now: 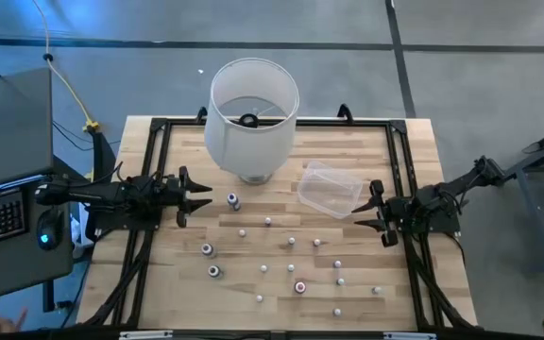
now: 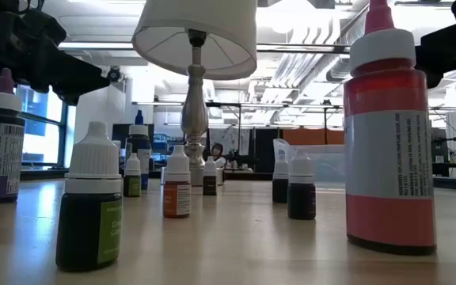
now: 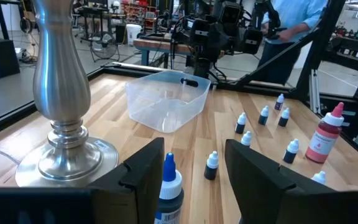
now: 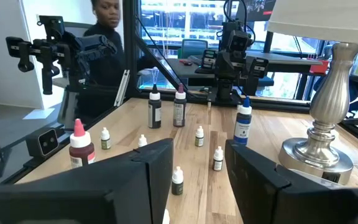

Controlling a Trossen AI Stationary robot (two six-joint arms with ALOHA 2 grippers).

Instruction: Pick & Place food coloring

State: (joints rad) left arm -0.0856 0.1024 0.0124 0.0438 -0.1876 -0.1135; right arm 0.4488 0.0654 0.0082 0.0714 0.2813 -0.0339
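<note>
Bottles (image 1: 291, 242) of food coloring stand all over the wooden surface (image 1: 414, 151), mostly in the middle and near part. A clear tub (image 1: 329, 188) sits beside the lamp (image 1: 252, 115), toward the right side. The tub looks empty.

No bottle is picked up yet. The step in hand, I think, is to reach for a first bottle. The left end effector (image 1: 199, 197) is at the left side, and a blue-capped bottle (image 3: 168, 194) stands right in front of it, just ahead of the gap between its two fingers (image 3: 143, 171). To do this well, the arm should slide in low and straight so the bottle goes between the fingers. It should grab the body, not the thin cap. The bottles are small and tall, so a bump could tip one over. The lamp base (image 3: 61, 149) is just beside the bottle, so the arm should keep off it.

The left end effector is partly open and holds nothing. It touches nothing that I can see.

The right end effector (image 1: 374, 210) waits at the right side, near the tub. Its fingers are apart too, and nothing is between them.

A person stands in the room beyond the surface.
</note>
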